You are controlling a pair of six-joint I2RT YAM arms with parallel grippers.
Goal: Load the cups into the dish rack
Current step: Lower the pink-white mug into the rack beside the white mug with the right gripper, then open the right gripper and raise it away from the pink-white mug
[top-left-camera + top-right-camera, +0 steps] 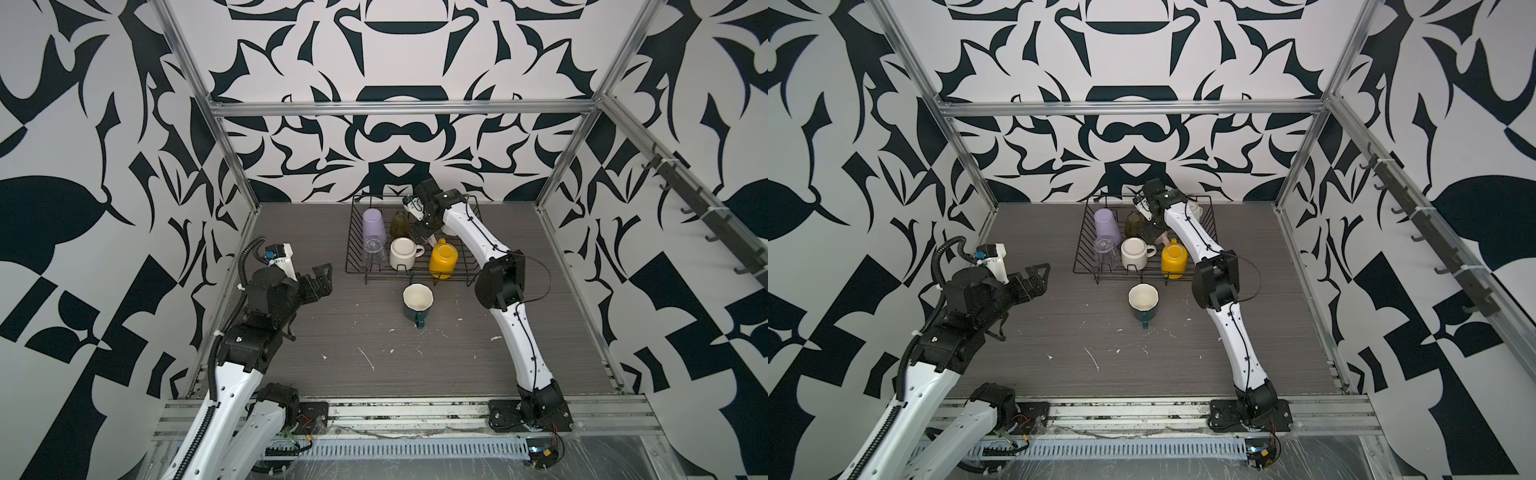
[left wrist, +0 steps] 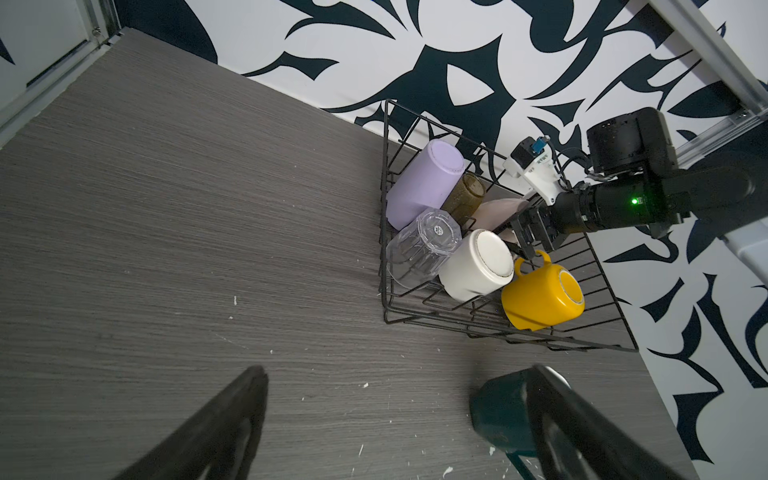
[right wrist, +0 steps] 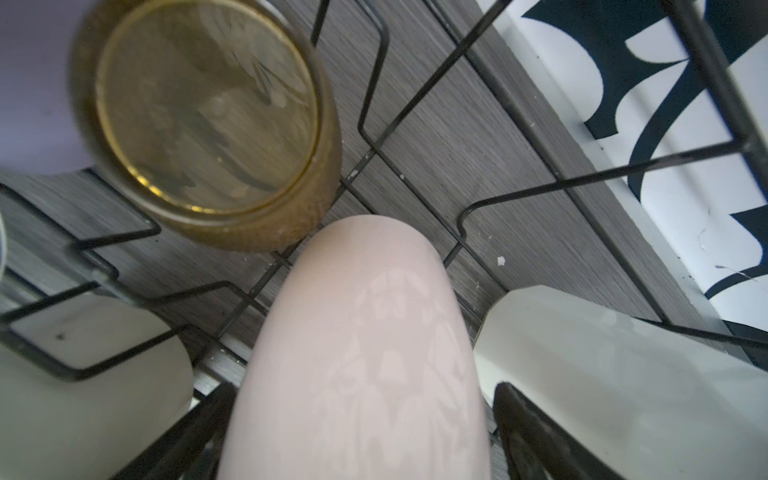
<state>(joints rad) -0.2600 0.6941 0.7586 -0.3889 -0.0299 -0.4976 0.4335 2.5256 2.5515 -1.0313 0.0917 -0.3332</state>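
rack: at the back of the table, close to the wall.
left of rack: lilac tumbler behind the clear glass, both bottom up.
middle of rack: olive glass behind the cream mug, both bottom up.
yellow mug: front right of rack, bottom up, tilted.
pink mug: in the rack between olive glass and white mug.
green mug: upright on the table just in front of the rack, outside it, handle toward the near edge.
right gripper: down inside the rack, jaws spread either side of the pink mug, thin gap at one finger, not clamping it.
left gripper: over the table well left of the rack, jaws wide, empty.
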